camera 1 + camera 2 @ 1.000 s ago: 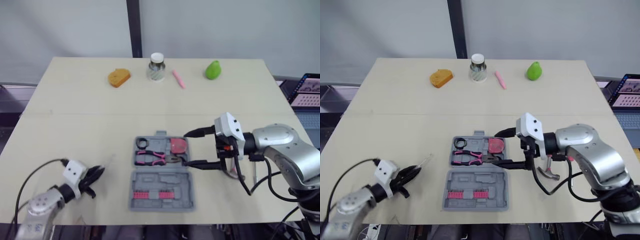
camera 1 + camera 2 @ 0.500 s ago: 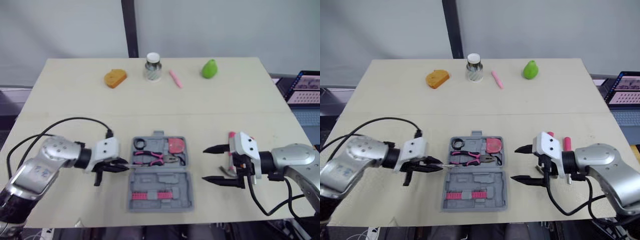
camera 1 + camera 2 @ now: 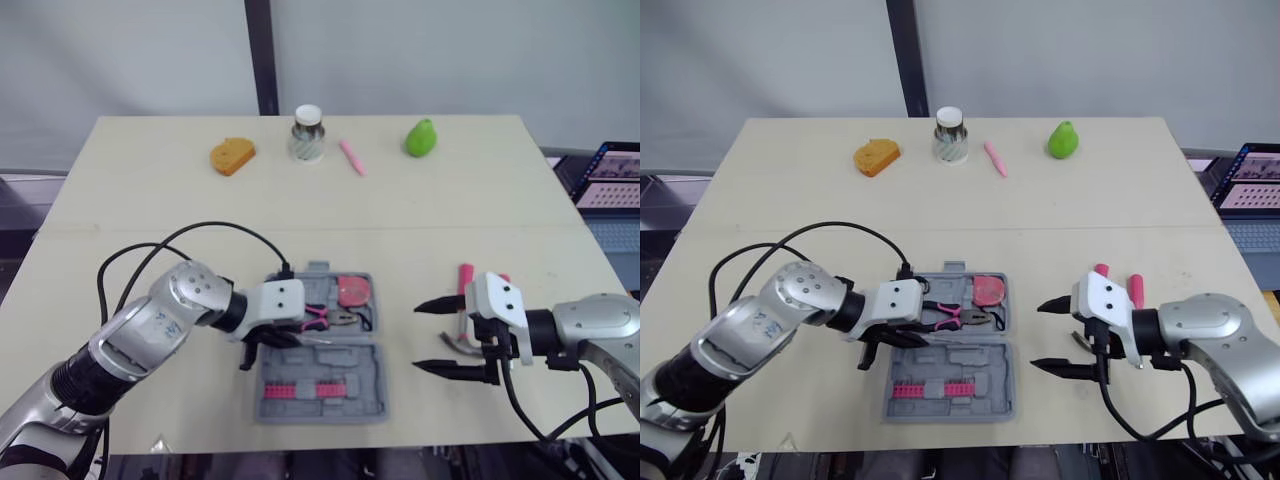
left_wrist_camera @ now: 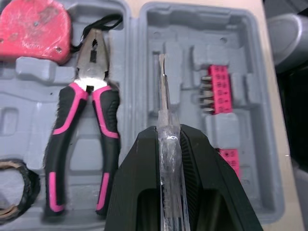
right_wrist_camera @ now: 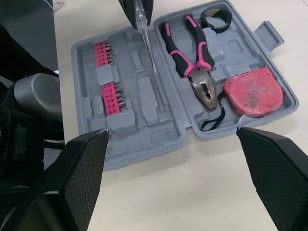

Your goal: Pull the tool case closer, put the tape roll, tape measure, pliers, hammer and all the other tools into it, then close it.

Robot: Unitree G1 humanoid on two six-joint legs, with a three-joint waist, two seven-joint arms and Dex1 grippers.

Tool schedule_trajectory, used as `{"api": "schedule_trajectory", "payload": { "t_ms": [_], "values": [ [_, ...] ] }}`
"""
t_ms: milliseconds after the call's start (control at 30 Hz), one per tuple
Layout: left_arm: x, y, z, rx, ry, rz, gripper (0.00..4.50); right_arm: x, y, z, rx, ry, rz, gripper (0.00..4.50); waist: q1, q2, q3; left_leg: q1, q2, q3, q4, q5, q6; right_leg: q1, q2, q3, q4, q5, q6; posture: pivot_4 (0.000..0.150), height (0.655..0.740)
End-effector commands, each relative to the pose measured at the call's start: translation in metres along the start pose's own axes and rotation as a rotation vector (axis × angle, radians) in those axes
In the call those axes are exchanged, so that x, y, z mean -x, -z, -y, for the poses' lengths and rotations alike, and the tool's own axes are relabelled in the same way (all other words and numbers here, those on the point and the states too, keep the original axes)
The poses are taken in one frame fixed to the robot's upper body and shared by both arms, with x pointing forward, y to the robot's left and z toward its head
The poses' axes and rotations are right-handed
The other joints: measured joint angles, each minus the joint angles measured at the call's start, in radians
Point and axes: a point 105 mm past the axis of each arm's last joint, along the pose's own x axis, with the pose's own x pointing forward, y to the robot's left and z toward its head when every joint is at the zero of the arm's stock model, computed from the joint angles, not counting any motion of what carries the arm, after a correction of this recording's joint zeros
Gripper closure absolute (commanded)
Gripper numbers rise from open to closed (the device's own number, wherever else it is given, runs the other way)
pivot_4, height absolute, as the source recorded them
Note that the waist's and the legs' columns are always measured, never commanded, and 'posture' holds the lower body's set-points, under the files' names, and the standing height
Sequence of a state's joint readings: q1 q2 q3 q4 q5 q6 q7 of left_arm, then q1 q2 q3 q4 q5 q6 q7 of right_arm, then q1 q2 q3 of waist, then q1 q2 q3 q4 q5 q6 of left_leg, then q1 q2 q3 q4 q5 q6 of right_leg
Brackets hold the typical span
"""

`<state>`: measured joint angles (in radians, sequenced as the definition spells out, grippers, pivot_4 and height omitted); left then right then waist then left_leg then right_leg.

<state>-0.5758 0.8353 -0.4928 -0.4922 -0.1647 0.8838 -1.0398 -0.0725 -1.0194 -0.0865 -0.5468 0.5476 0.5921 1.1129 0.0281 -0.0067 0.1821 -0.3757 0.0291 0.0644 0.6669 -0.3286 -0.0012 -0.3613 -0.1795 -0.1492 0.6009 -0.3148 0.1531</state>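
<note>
One tool case (image 3: 345, 362) lies open at the table's near side. Over its near half the left gripper (image 4: 169, 139) clamps a clear-handled screwdriver (image 4: 164, 96), while to its right the right gripper (image 3: 417, 337) hangs spread beside the hammer (image 3: 464, 280). Pliers (image 4: 92, 67), tape measure (image 4: 33, 29) and tape roll (image 4: 29, 185) sit in its far half.
</note>
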Motion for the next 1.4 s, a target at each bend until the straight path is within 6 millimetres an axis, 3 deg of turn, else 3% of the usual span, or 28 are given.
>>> {"api": "schedule_trajectory", "payload": {
  "t_ms": [33, 533, 1400],
  "values": [
    [-0.004, -0.006, 0.001, -0.003, -0.018, -0.019, 4.40, 0.002, -0.008, -0.001, 0.036, 0.013, -0.001, 0.00, 0.001, 0.000, 0.000, 0.000, 0.000, 0.000, 0.000, 0.000, 0.000, 0.000, 0.000, 0.000, 0.000, 0.000, 0.000, 0.150, 0.7400],
    [-0.029, -0.016, 0.000, 0.038, -0.013, -0.030, 4.40, 0.000, -0.011, -0.004, 0.010, 0.035, 0.013, 0.00, 0.006, -0.001, 0.001, 0.000, 0.000, -0.001, 0.002, 0.000, 0.000, 0.001, 0.000, 0.000, 0.000, 0.000, 0.000, 0.150, 0.7400],
    [-0.044, -0.007, 0.008, 0.048, -0.001, -0.046, 4.40, 0.003, -0.010, -0.009, -0.013, 0.040, 0.018, 0.00, 0.025, -0.001, 0.001, -0.001, 0.000, -0.001, 0.008, -0.001, 0.002, 0.002, 0.000, 0.000, 0.003, 0.000, 0.000, 0.150, 0.7400]
  ]
}}
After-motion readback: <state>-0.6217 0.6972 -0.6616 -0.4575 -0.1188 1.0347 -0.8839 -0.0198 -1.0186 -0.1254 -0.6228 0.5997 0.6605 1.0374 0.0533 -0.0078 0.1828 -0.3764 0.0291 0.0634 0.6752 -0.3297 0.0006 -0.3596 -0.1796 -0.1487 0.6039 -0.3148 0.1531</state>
